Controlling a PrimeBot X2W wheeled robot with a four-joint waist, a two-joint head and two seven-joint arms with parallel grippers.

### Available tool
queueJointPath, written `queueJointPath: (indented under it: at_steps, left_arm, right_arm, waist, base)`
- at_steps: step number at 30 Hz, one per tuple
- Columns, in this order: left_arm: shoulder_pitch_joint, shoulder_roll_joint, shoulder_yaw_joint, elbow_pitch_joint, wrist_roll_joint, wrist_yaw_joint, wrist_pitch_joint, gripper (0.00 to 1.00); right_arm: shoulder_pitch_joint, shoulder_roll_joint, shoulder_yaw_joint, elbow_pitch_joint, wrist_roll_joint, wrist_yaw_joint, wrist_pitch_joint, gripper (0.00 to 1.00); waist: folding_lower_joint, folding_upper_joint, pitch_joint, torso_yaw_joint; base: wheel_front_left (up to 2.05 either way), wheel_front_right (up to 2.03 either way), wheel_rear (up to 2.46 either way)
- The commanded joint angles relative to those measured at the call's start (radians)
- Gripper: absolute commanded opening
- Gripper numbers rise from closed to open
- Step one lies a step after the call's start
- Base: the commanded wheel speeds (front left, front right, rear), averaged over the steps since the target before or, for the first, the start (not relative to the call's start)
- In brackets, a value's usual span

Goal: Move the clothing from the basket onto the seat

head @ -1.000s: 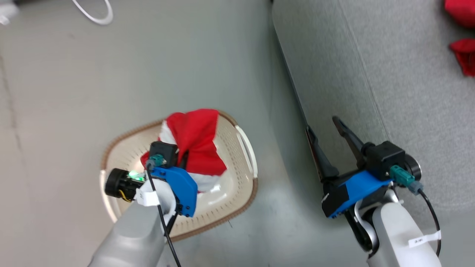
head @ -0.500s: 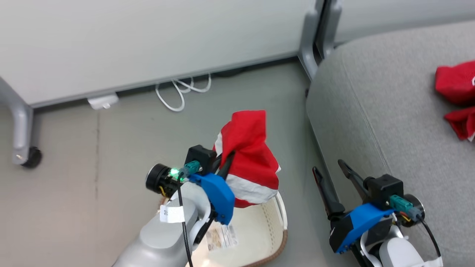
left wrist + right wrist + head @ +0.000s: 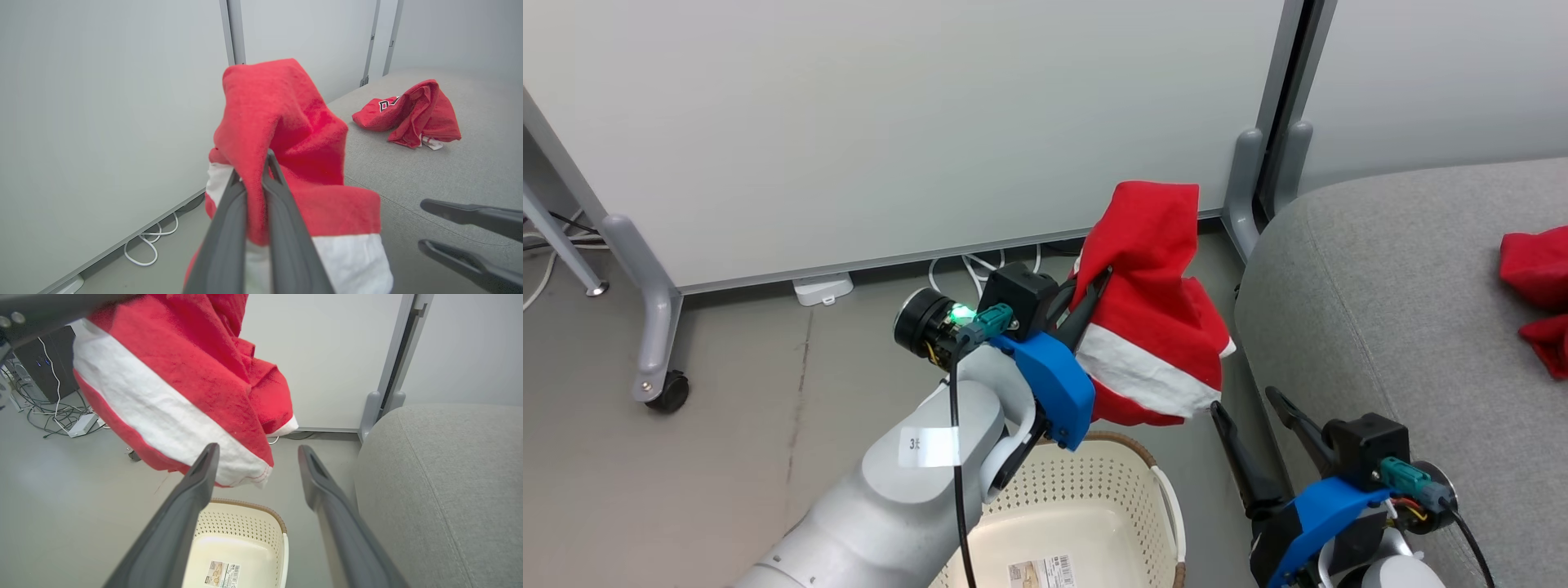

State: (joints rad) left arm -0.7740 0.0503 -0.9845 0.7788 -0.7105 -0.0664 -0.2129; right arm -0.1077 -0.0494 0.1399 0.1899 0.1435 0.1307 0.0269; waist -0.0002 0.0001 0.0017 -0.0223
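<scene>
My left gripper (image 3: 1094, 282) (image 3: 253, 163) is shut on a red garment with a broad white band (image 3: 1152, 327) (image 3: 286, 122) (image 3: 192, 375). The garment hangs in the air above the cream basket (image 3: 1127, 445) (image 3: 253, 504), left of the grey seat (image 3: 1380, 327) (image 3: 449, 175) (image 3: 441, 477). The basket holds nothing but a label on its bottom. A red jersey with black-and-white print (image 3: 1535, 261) (image 3: 408, 110) lies crumpled on the seat. My right gripper (image 3: 1243, 400) (image 3: 258, 448) (image 3: 422, 223) stands open and empty between basket and seat, just below the hanging cloth.
White partition panels stand behind on grey legs with a caster (image 3: 670, 392). White cables (image 3: 968, 265) and a power strip (image 3: 823, 288) lie at the wall's foot. More cables and a dark box (image 3: 45, 347) are off to the side. Grey floor surrounds the basket.
The head camera has tilted up. My left gripper has lifted the red garment out of the basket, up and toward the seat. The right gripper has stayed open beside the seat.
</scene>
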Motion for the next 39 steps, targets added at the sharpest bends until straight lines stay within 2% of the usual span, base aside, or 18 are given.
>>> queueJointPath:
  at_steps: [1,15,26,35,39]
  left_arm:
    - [-0.020,0.000,-0.009,-0.005,-0.010,0.007,-0.005,0.00]
    - [-0.055,0.000,-0.084,-0.004,-0.074,0.030,-0.016,0.00]
    - [-0.070,0.000,-0.141,-0.022,-0.108,0.034,-0.028,0.00]
    - [-0.091,0.000,-0.186,-0.057,-0.130,0.039,-0.037,0.00]
    - [-0.097,0.000,-0.205,-0.067,-0.140,0.038,-0.038,0.00]
  right_arm:
    - [0.020,-0.002,0.001,-0.006,0.005,0.000,0.004,1.00]
    - [0.016,-0.002,0.017,-0.012,0.017,0.000,0.015,1.00]
    - [-0.089,-0.026,0.057,0.058,0.062,0.000,0.032,1.00]
    - [-0.180,-0.078,0.137,0.153,0.150,0.000,0.042,1.00]
    - [-0.215,-0.105,0.208,0.176,0.204,0.000,0.042,1.00]
  waist:
    - [0.0002,-0.0001,-0.005,0.004]
    - [0.0002,-0.0001,-0.003,0.005]
    - [0.0002,-0.0001,0.006,0.015]
    - [0.0002,-0.0001,0.026,0.039]
    - [0.0002,-0.0001,0.032,0.045]
  base:
    - [0.00,0.00,0.00]
    - [0.00,0.00,0.00]
    - [0.00,0.00,0.00]
    - [0.00,0.00,0.00]
    - [0.00,0.00,0.00]
